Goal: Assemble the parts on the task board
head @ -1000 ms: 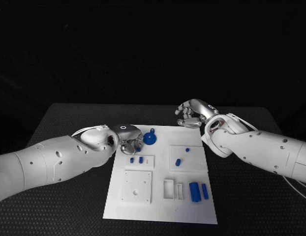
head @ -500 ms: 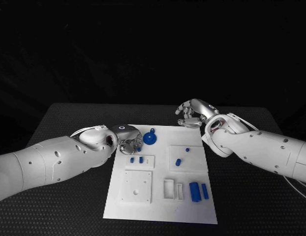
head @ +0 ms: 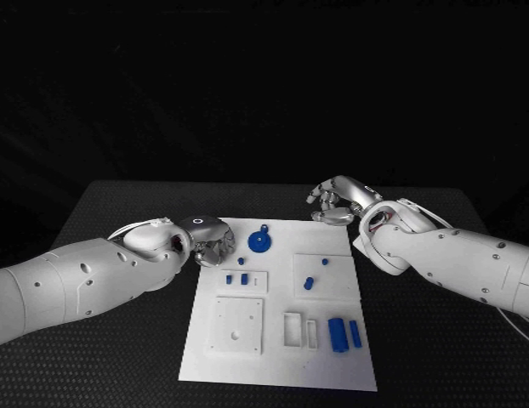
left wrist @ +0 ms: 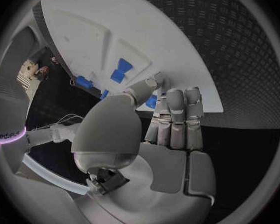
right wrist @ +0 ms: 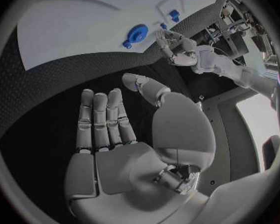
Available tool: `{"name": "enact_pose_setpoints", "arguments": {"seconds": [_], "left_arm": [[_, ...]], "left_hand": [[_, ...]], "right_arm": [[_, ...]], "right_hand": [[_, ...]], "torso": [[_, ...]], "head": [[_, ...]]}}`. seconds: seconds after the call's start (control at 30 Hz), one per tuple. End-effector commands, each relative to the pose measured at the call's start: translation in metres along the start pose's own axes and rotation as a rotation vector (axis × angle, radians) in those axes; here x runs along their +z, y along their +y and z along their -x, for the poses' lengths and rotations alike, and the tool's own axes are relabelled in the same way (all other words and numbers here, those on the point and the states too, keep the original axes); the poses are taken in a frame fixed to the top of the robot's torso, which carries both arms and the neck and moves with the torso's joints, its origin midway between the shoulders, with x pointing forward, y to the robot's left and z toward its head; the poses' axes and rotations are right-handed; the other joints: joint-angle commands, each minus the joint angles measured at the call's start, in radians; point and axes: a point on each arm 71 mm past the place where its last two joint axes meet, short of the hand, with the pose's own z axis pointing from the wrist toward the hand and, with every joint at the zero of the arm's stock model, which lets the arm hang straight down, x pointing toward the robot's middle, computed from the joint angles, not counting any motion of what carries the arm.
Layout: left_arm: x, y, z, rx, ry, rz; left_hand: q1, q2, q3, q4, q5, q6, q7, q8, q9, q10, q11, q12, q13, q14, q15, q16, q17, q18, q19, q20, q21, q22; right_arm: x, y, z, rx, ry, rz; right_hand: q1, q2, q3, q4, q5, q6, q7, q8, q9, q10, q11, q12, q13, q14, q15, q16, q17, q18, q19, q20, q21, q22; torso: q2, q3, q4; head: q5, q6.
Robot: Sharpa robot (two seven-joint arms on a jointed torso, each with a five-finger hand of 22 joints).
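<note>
We are hovering both hands at the far edge of the task board, nothing held yet.

Our left hand, fingers curled and mostly closed, is sitting beside the round blue part, likely lining up a pick; our right hand, fingers loosely apart and empty, is waiting just off the far right corner.

Task board: white rectangular plate, flat on the table, with raised blocks and recesses. Parts: round blue disc at far edge; small pegs mid-board; upright blue bars near edge.
</note>
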Motion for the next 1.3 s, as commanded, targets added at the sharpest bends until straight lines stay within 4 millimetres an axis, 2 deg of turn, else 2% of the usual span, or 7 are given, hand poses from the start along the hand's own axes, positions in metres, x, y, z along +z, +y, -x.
{"name": "enact_pose_setpoints", "arguments": {"seconds": [0.03, 0.17, 0.4, 0.6, 0.73, 1.0, 1.3], "left_arm": [[-0.003, 0.006, 0.009, -0.075, -0.074, 0.018], [-0.008, 0.016, 0.023, -0.195, -0.162, 0.049], [-0.019, 0.030, 0.041, -0.524, -0.273, 0.107], [-0.029, 0.043, 0.041, -0.996, -0.323, 0.139], [-0.033, 0.043, 0.040, -1.143, -0.335, 0.117], [-0.038, 0.035, 0.040, -1.212, -0.324, 0.052], [-0.038, 0.034, 0.040, -1.238, -0.322, 0.047]], "left_hand": [[0.005, -0.007, -0.001, 0.011, -0.005, 0.018, 0.005, 0.011, 0.004, -0.001, -0.001, 0.005, 0.003, 0.001, 0.003, -0.004, 0.001, 0.021, 0.007, -0.022, 0.004, 0.019], [-0.010, -0.018, -0.005, 0.025, -0.005, 0.016, 0.007, 0.011, 0.003, 0.000, -0.001, 0.005, 0.004, 0.001, 0.004, -0.005, 0.002, 0.020, 0.008, -0.021, 0.006, 0.019], [-0.044, -0.039, -0.014, 0.062, -0.006, 0.011, 0.014, 0.010, 0.001, -0.007, 0.002, 0.002, 0.007, -0.010, 0.007, -0.025, -0.005, 0.018, -0.004, -0.019, -0.003, 0.016], [-0.099, -0.052, -0.047, 0.097, -0.009, 0.005, 0.016, 0.013, 0.001, -0.016, 0.008, 0.002, 0.010, -0.048, 0.015, -0.104, -0.038, 0.009, -0.046, -0.010, -0.046, 0.000], [-0.174, -0.066, -0.120, 0.110, -0.012, -0.002, 0.019, 0.015, 0.004, -0.020, 0.014, 0.002, 0.012, -0.072, 0.021, -0.152, -0.058, 0.002, -0.075, -0.002, -0.074, -0.010], [-0.174, -0.001, -0.167, 0.038, -0.006, 0.003, 0.011, 0.028, 0.012, -0.010, 0.024, 0.005, 0.021, -0.161, 0.059, -0.353, -0.133, -0.037, -0.173, 0.031, -0.190, -0.056], [-0.174, 0.011, -0.163, 0.008, -0.004, 0.000, 0.012, 0.029, 0.011, -0.012, 0.025, 0.002, 0.022, -0.167, 0.090, -0.463, -0.157, -0.035, -0.197, 0.060, -0.233, -0.065]], "right_arm": [[-0.001, 0.000, -0.004, 0.074, 0.075, 0.017], [-0.002, -0.006, -0.003, 0.100, 0.110, 0.014], [-0.005, -0.013, -0.006, 0.064, 0.194, 0.014], [-0.010, -0.014, -0.008, -0.107, 0.250, 0.073], [-0.016, -0.017, -0.010, -0.201, 0.278, 0.097], [-0.028, -0.019, -0.022, -0.306, 0.329, 0.125], [-0.036, -0.025, -0.032, -0.386, 0.352, 0.118]], "right_hand": [[-0.006, 0.021, 0.012, 0.000, -0.061, -0.006, 0.009, 0.008, 0.000, -0.036, 0.010, -0.079, -0.054, -0.037, 0.017, -0.077, -0.049, -0.005, -0.049, 0.008, -0.043, -0.017], [-0.001, 0.033, -0.012, -0.011, -0.110, -0.012, 0.015, 0.023, 0.001, 0.011, 0.017, -0.254, -0.210, 0.021, 0.038, -0.197, -0.180, -0.001, -0.046, 0.021, -0.085, -0.035], [0.006, 0.048, -0.040, -0.012, -0.161, -0.021, 0.020, 0.035, -0.006, 0.064, 0.053, -0.534, -0.411, 0.092, 0.009, -0.163, -0.220, 0.006, 0.024, 0.005, -0.072, -0.024], [0.010, 0.060, -0.069, -0.014, -0.226, -0.012, 0.012, 0.050, -0.008, 0.151, 0.048, -0.675, -0.488, 0.147, -0.006, -0.146, -0.242, 0.006, 0.084, -0.022, -0.067, -0.028], [0.018, 0.064, -0.073, -0.016, -0.255, 0.009, 0.002, 0.063, -0.005, 0.191, 0.044, -0.727, -0.508, 0.162, -0.010, -0.140, -0.250, 0.006, 0.101, -0.029, -0.068, -0.028], [0.024, 0.069, -0.074, -0.016, -0.294, 0.035, -0.009, 0.076, -0.002, 0.228, 0.043, -0.792, -0.527, 0.173, -0.012, -0.137, -0.261, 0.006, 0.114, -0.034, -0.073, -0.028], [0.040, 0.049, -0.051, -0.010, -0.307, 0.037, -0.008, 0.072, -0.008, 0.247, 0.048, -0.849, -0.549, 0.177, -0.008, -0.139, -0.271, 0.006, 0.119, -0.034, -0.081, -0.028]], "torso": [[-0.001, 0.0018, 0.0006], [0.000, 0.0017, -0.0005], [0.000, 0.0014, -0.0019], [-0.001, 0.0017, -0.0008], [-0.001, 0.0012, 0.0010], [0.000, -0.0016, 0.0003], [0.001, -0.0025, 0.0008]], "head": [[0.000, 0.003], [0.001, 0.006], [-0.014, 0.012], [-0.030, 0.010], [-0.034, 0.008], [-0.042, 0.005], [-0.046, 0.003]]}}
